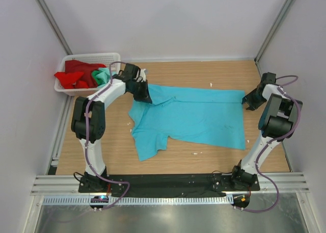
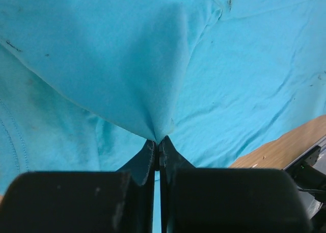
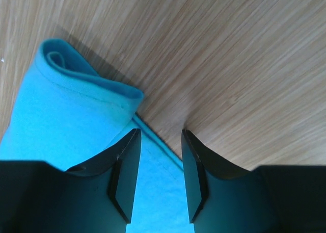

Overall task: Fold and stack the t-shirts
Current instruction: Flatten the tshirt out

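Between white walls [image 1: 168,19], a wooden table [image 1: 214,72] bears the turquoise t-shirt [image 1: 198,115].

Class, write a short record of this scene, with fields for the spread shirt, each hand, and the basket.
Spread shirt: turquoise t-shirt, lying mostly flat on the wooden table
Left hand: shut, pinching a fold of the turquoise t-shirt
Right hand: open, at the shirt's rolled corner, hem between its fingers
Basket: white mesh basket, holding a red t-shirt and a mint green t-shirt
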